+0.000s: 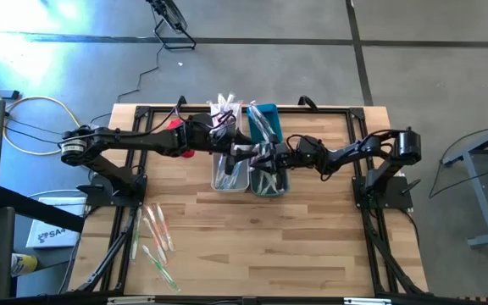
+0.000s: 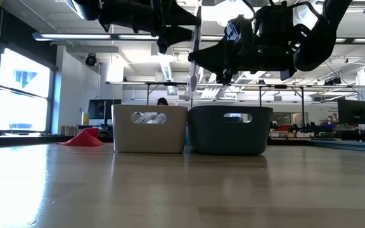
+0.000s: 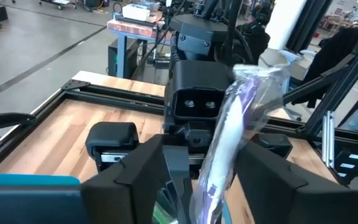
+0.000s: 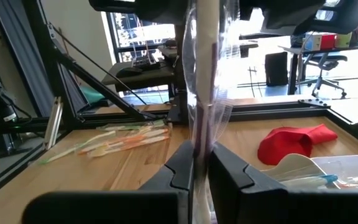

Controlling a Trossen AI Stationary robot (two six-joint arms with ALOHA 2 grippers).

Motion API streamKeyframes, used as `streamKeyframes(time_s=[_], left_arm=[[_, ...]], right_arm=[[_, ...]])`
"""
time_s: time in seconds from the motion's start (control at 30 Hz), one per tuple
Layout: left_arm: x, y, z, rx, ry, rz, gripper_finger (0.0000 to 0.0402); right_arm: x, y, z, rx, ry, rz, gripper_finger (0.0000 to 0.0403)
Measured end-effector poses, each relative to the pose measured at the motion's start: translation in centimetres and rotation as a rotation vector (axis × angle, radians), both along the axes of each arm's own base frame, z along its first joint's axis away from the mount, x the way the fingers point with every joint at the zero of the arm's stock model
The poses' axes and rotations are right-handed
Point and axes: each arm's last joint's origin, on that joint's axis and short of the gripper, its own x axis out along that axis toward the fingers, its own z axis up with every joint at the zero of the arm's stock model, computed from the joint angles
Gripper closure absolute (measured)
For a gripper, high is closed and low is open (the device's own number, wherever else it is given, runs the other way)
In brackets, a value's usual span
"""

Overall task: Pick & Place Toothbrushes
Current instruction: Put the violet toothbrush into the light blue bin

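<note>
Harsh daylight glare blows out the upper left of the high view. In the low view, ceiling strips blaze, windows glow left, and the arms overhead read as dark silhouettes, foreground tabletop soft.

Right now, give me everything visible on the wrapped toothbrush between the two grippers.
The wrapped toothbrush is a slim white brush with purple accents, sealed in a crinkled clear plastic wrapper. It stands roughly upright in the air above the white bin and the teal bin, clear of both. The right gripper is shut on its lower part. The left gripper sits around it with fingers open on either side, not pinching it.
</note>
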Motion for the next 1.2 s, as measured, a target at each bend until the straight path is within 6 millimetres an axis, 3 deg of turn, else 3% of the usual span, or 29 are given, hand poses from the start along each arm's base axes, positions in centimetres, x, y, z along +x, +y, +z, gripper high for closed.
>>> streamKeyframes(time_s=[0.2, 0.53, 0.7, 1.0, 1.2], left_arm=[[-0.9, 0.0, 0.7, -0.009, 0.004, -0.05, 0.0195], [-5.8, -0.4, 3.8, -0.027, 0.068, -0.015, 0.0194], [-7.1, -0.8, 3.8, -0.045, 0.146, 0.012, 0.0194], [-7.5, -0.7, 3.0, -0.028, 0.237, 0.071, 0.0194], [-7.5, -0.7, 3.1, -0.024, 0.223, 0.071, 0.0194]], right_arm=[[0.0, 0.0, -0.1, 0.002, 0.012, 0.004, 0.0381], [0.0, 0.0, -0.2, 0.026, 0.019, -0.007, 0.0381], [-0.4, -0.7, 0.7, 0.033, 0.007, -0.137, 0.0381], [-3.2, -5.8, 3.4, 0.063, -0.003, -0.423, 0.0382], [-4.0, -9.9, 3.8, 0.155, 0.124, -0.526, 0.0382]])
